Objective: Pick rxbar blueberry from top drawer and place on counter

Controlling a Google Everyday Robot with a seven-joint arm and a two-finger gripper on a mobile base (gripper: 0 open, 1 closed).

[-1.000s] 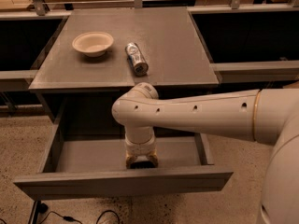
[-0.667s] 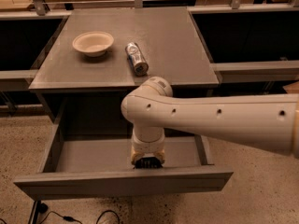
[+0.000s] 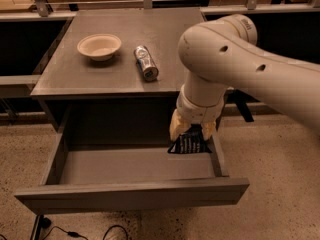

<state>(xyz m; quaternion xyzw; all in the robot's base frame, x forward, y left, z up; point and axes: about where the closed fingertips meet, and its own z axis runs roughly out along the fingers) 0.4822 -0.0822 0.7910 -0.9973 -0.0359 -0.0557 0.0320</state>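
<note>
Two-finger gripper (image 3: 193, 132) has lifted toward 3 o'clock, clamped on the dark navy-wrapped rxbar blueberry (image 3: 189, 144).
The bar hangs over the shallow grey top drawer (image 3: 135, 194); raise clear, then carry to 11 o'clock onto the matte grey counter (image 3: 100, 79).

No word, brand or number could be read anywhere. The rxbar blueberry (image 3: 189, 144) carried rows of pale lettering on its dark wrapper, but the letters could not be made out. It hung pinched in the pincer (image 3: 192, 132), above the right rear part of the open top drawer (image 3: 135, 194). The silver can (image 3: 145, 62) lying on the desk (image 3: 100, 79) showed a mottled label, and nothing on it was legible either.
</note>
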